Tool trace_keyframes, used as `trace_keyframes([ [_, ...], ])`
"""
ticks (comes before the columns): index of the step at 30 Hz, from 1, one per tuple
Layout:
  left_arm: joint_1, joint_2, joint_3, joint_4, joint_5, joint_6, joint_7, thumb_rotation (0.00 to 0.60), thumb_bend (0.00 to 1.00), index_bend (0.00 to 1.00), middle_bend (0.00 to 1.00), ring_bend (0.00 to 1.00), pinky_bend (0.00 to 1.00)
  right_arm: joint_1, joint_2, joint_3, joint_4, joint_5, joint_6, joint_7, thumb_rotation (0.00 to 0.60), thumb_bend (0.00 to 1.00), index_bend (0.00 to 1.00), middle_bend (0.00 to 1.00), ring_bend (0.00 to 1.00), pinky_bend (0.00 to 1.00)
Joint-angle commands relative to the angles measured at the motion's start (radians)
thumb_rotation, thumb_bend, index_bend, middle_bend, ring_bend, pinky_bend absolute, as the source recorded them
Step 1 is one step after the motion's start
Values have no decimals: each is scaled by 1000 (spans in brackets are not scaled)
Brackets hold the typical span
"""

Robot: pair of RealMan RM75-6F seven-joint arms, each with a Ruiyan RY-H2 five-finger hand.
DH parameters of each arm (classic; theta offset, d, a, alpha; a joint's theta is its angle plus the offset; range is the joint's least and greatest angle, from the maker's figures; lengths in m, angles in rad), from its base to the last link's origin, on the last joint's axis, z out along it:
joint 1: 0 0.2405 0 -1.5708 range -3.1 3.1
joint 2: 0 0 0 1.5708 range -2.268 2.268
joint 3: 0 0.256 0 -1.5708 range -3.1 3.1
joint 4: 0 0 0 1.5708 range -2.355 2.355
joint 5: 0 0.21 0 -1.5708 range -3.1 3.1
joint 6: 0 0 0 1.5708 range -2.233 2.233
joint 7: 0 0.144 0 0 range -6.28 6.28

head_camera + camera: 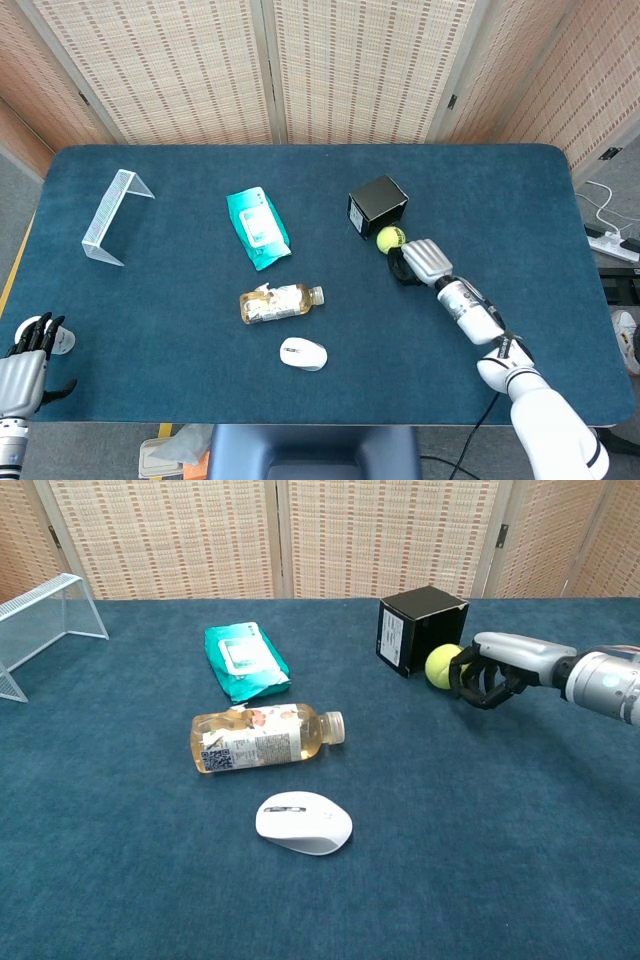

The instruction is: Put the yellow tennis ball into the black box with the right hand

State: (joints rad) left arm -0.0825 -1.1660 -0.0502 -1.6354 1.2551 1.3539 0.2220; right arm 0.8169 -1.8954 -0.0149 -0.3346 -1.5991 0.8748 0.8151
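Head view: your right hand [415, 262] sits just right of and below the yellow tennis ball [390, 238], fingers curled against it; whether it grips or only pushes, I can't tell; ball is touching or nearly touching the lower right side of the small black cardboard box [377, 206], on the dark blue felt table [180, 350]; box lies up-left of the hand, ball between the two; left hand [28, 350] parked at the far lower-left edge, fingers apart, holding nothing, over a white object at the table's left edge.

Chest view: right hand [490, 672] comes in from the right, dark fingers [470, 685] hooked around the ball's [441, 666] right side; ball rests at table level against the box's [421, 630] open side, which appears to face you and right; the opening's lower edge isn't clear, so judge whether the ball rolls straight in along the hand-to-box line or needs a small lift.
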Motion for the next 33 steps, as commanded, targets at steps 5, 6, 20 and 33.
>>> trace_keyframes([
  [5, -2, 1, 1, 0, 0, -2, -2, 600, 246, 0, 0, 0, 272, 1, -4, -13, 9, -8, 3, 12, 600, 504, 397, 353, 215, 409],
  [6, -2, 1, 1, 0, 0, -2, -2, 600, 246, 0, 0, 0, 273, 0, -5, -14, 11, -8, 5, 12, 600, 502, 364, 326, 191, 395],
  [20, 0, 3, 6, -3, 10, 5, -7, 600, 246, 0, 0, 0, 273, -4, 2, -26, -1, -15, 25, 19, 600, 496, 57, 37, 0, 123],
  [33, 0, 3, 7, -2, 12, 8, -7, 600, 246, 0, 0, 0, 273, 16, -13, -15, 15, -1, -2, 10, 600, 333, 44, 31, 0, 108],
])
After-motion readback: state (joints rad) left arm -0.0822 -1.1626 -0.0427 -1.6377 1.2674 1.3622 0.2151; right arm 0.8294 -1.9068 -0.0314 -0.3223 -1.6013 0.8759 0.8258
